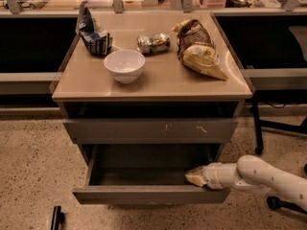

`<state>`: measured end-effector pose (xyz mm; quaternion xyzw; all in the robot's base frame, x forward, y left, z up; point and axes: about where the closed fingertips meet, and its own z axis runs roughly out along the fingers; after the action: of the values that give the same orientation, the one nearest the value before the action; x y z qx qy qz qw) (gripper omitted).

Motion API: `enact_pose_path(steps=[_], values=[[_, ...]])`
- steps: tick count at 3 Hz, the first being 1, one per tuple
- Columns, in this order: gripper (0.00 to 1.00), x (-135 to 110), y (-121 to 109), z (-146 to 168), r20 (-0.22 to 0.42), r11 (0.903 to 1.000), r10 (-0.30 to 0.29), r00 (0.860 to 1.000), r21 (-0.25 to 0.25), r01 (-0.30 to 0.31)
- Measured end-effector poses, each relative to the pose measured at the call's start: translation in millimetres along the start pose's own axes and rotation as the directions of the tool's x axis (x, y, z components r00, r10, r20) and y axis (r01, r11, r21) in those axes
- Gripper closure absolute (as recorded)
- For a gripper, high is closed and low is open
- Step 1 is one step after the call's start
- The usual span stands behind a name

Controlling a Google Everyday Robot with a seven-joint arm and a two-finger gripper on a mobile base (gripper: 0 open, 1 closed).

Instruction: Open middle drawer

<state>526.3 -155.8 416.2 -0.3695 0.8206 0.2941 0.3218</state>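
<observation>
The middle drawer (148, 194) is a wide grey drawer with a plain flat front, pulled well out of the cabinet, its grey interior (144, 169) showing. My gripper (195, 176) reaches in from the right on a white arm (259, 174) and sits inside the drawer at its right end, just behind the front panel. Above it is the top drawer front (151, 130) with pale scratch marks, closed.
On the cabinet top (81, 87) stand a white bowl (124, 65), a blue chip bag (94, 34), a lying can (153, 43) and a brown-yellow snack bag (199, 49). A chair base (278, 128) is at the right. A dark object (57, 218) stands on the speckled floor at lower left.
</observation>
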Motion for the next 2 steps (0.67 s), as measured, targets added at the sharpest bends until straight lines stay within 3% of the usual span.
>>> enact_pose_path(steps=[1, 2], values=[[1.00, 10.2, 30.6, 0.8, -0.011, 0.9943, -0.030, 0.999, -0.102, 0.029], [1.00, 11.3, 37.8, 0.6, -0.013, 0.9911, -0.039, 0.999, -0.128, 0.036]])
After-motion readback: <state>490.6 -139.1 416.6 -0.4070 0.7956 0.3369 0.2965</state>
